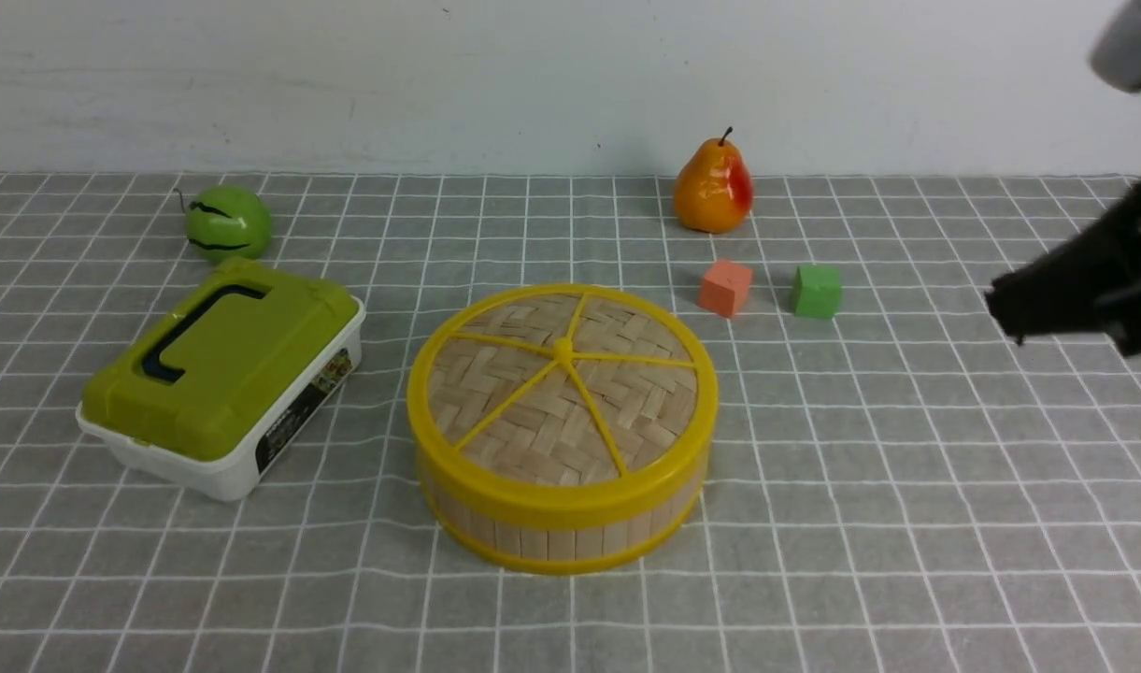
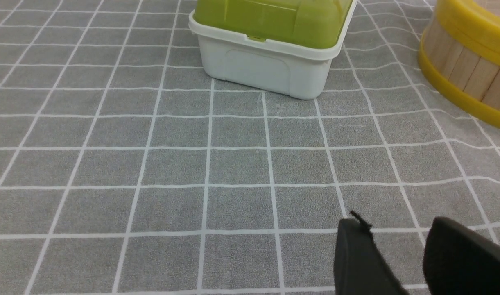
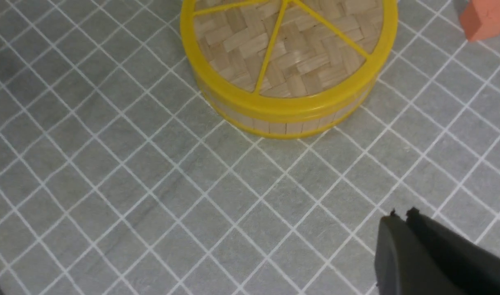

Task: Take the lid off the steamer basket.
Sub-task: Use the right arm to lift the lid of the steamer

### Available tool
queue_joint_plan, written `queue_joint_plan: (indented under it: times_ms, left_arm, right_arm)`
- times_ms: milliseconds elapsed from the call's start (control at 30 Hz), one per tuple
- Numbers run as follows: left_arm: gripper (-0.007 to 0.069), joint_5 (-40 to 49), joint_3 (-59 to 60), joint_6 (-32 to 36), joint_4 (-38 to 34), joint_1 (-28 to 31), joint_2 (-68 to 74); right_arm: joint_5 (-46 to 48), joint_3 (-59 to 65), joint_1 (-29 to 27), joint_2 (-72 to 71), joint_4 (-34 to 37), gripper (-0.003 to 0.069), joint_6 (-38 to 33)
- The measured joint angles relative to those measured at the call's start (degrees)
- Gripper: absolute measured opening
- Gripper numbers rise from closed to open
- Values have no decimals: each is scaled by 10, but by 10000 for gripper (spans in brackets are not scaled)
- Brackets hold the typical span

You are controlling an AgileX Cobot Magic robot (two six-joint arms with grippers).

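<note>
The lid [image 1: 563, 374] sits on the basket [image 1: 561, 528], untouched; the whole lift remains. It lies well left of the clenched, empty right pincer [image 3: 402, 214]. The left pincer [image 2: 397, 229] hangs released, also well apart.

Left claw [image 2: 394, 229] and right claw [image 3: 403, 216] are matte black.

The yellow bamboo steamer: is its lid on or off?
On. The lid sits flat atop the steamer basket, its yellow rim flush with the wall all round, hiding the inside.

Woven lid [image 1: 563, 388] with 5 spokes, seated on steamer basket [image 1: 561, 528]
</note>
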Motion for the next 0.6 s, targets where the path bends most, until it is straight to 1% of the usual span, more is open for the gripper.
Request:
queue_joint_plan:
  times_ms: [33,67,100,200,333,367,467,533,567,600]
  left_arm:
    - [239,1,0,0,0,0,0]
    - [239,1,0,0,0,0,0]
    - [239,1,0,0,0,0,0]
    - [239,1,0,0,0,0,0]
    - [239,1,0,0,0,0,0]
    - [239,1,0,0,0,0,0]
    - [239,1,0,0,0,0,0]
    - [239,1,0,0,0,0,0]
    - [239,1,0,0,0,0,0]
    - [239,1,0,0,0,0,0]
  right_arm:
    - [3,-41,35,35,-45,0,30]
    - [3,-51,43,45,-57,0,38]
    - [7,-95,80,83,-101,0,72]
    - [15,-160,130,158,-161,1,112]
    - [19,-224,169,232,-175,4,126]
    - [18,-261,187,273,-176,11,128]
    - [11,-305,207,320,-176,29,129]
    - [-9,-339,220,367,-181,74,140]
    - [-11,-345,222,371,-182,79,143]
    - [-24,-366,228,404,-189,140,158]
